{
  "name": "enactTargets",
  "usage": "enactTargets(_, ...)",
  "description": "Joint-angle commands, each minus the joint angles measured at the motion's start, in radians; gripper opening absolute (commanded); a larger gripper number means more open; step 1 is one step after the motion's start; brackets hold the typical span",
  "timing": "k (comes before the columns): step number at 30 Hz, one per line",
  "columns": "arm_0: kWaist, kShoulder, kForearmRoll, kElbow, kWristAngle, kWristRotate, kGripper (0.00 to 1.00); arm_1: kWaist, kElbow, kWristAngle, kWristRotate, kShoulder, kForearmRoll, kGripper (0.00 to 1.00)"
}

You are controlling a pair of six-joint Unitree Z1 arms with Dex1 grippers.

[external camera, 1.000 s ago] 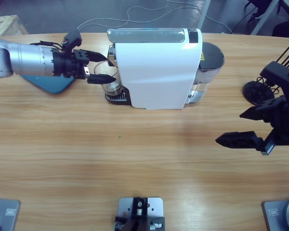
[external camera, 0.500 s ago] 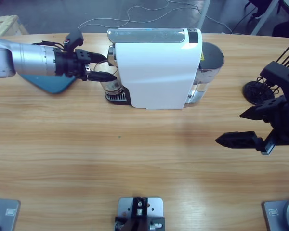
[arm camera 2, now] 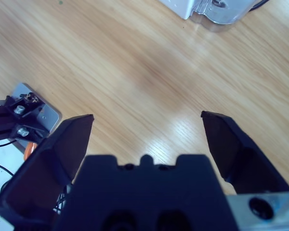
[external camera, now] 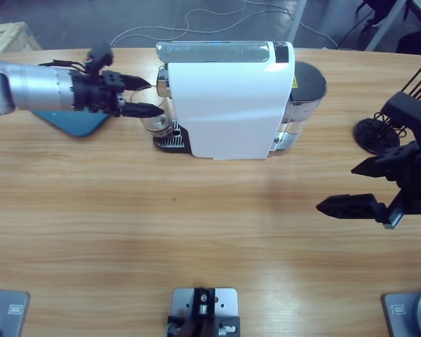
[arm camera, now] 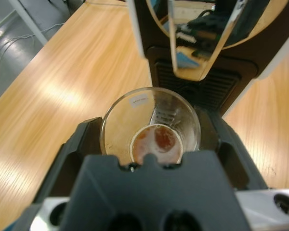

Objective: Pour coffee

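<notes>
The left gripper [arm camera: 151,144] has its 2 fingers [arm camera: 82,144] clamped on the clear glass [arm camera: 151,126], which holds a thin brown layer of coffee [arm camera: 155,144] at its base and sits just in front of the white coffee machine [external camera: 228,102], beside its drip grille [external camera: 170,138]. The step in hand looks like drawing the glass clear of the machine: best done level and slow, straight away from the spout [arm camera: 202,38], so the liquid stays flat and the rim does not catch. Compared with 1 second ago, the fingers have closed from a loose straddle to a firm hold, and the glass and arm have shifted slightly away from the machine. The right gripper [arm camera 2: 147,127] hangs over bare bench [external camera: 210,210] well away from the machine, fingers wide apart, unchanged.
</notes>
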Motion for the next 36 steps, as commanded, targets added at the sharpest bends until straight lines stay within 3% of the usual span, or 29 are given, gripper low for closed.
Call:
enactTargets(1, 0.166, -0.192, -0.01, 0.104, 0.135, -0.074, 0.0, -0.01, -0.018, -0.004, -0.013, -0.069, 0.054, 1.0)
enactTargets(8, 0.287, -0.12, -0.078, 0.097, 0.433, -0.24, 0.0, -0.01, -0.006, 0.003, 0.03, -0.204, 0.108, 1.0)
enactTargets(13, 0.338, 0.014, -0.167, 0.057, 0.458, -0.254, 0.0, -0.01, 0.002, 0.01, 0.039, -0.234, 0.126, 1.0)
enactTargets(30, 0.344, 0.088, -0.197, 0.078, 0.434, -0.255, 0.0, -0.009, 0.032, 0.041, 0.039, -0.25, 0.124, 1.0)
enactTargets(31, 0.344, 0.091, -0.198, 0.081, 0.428, -0.255, 0.067, -0.009, 0.032, 0.054, 0.039, -0.251, 0.124, 1.0)
enactTargets(32, 0.339, 0.087, -0.199, 0.085, 0.43, -0.256, 0.649, -0.009, 0.032, 0.067, 0.038, -0.249, 0.126, 1.0)
enactTargets(33, 0.338, 0.08, -0.201, 0.092, 0.421, -0.265, 0.946, -0.009, 0.032, 0.076, 0.035, -0.247, 0.13, 1.0)
enactTargets(36, 0.338, 0.055, -0.21, 0.118, 0.406, -0.302, 0.986, -0.009, 0.031, 0.08, 0.029, -0.249, 0.133, 1.0)
